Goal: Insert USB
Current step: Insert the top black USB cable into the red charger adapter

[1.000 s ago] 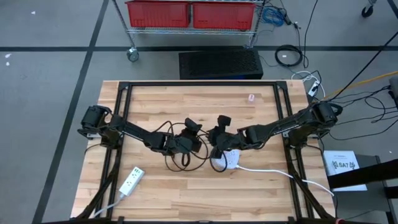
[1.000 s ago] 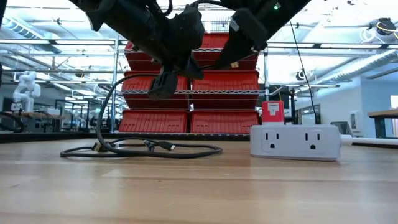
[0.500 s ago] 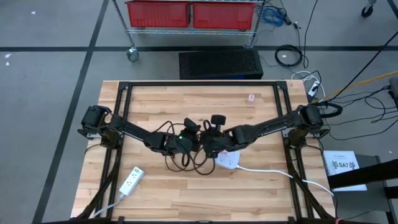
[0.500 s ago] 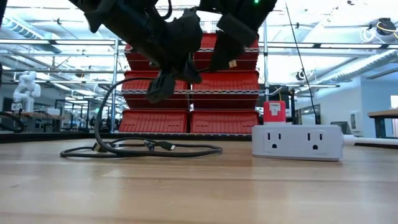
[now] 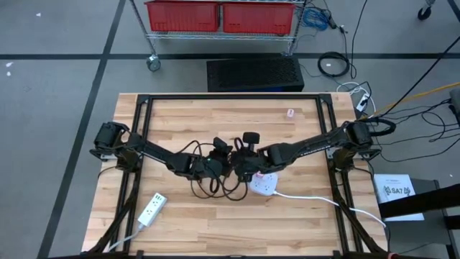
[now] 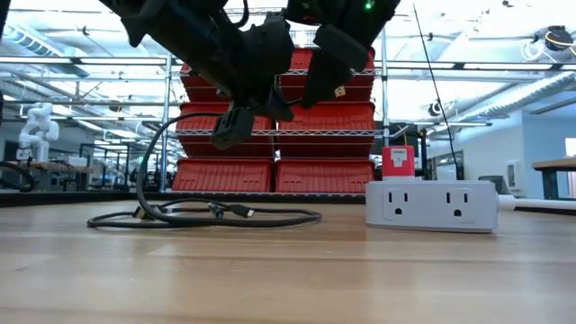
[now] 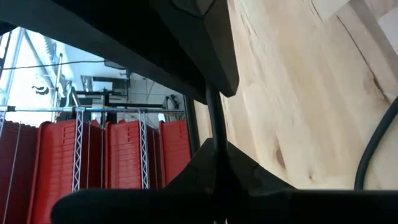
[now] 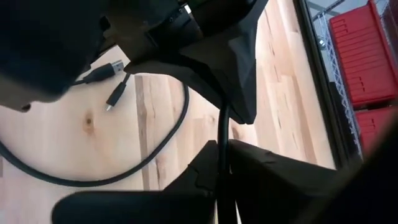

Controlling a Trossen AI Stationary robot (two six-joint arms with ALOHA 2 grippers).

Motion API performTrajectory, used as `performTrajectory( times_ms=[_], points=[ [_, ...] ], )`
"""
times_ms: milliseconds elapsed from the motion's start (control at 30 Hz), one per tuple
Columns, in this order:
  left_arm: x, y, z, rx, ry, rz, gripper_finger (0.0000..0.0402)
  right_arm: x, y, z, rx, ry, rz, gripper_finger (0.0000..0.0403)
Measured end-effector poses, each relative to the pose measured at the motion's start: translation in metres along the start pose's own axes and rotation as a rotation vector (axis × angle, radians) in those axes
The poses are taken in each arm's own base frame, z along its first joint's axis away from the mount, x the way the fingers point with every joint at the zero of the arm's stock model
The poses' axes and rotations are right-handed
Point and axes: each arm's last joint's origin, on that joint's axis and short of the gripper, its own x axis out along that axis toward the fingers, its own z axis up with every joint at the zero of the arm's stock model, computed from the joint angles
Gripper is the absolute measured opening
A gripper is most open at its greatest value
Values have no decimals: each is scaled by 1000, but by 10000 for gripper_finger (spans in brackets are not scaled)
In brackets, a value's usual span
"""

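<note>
At table centre the left gripper (image 5: 215,160) is clamped on the black USB cable (image 6: 216,214), coiled at its six o'clock. At three o'clock the right gripper (image 5: 243,167) is pinched on the same cable. The low and high views show the white power strip (image 6: 432,204) face; loose plugs (image 8: 109,70) are shown by the right wrist view.

Bright, even light; backlit low view.
</note>
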Motion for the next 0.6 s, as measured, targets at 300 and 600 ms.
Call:
performTrajectory(
  times_ms=[300, 600],
  points=[
    [-9, -3, 8, -111, -57, -12, 54, -15, 1, -11, -3, 59, -52, 4],
    [-38, 32, 16, -395, -322, -91, 67, -31, 3, -50, 131, -63, -33, 2]
  ],
)
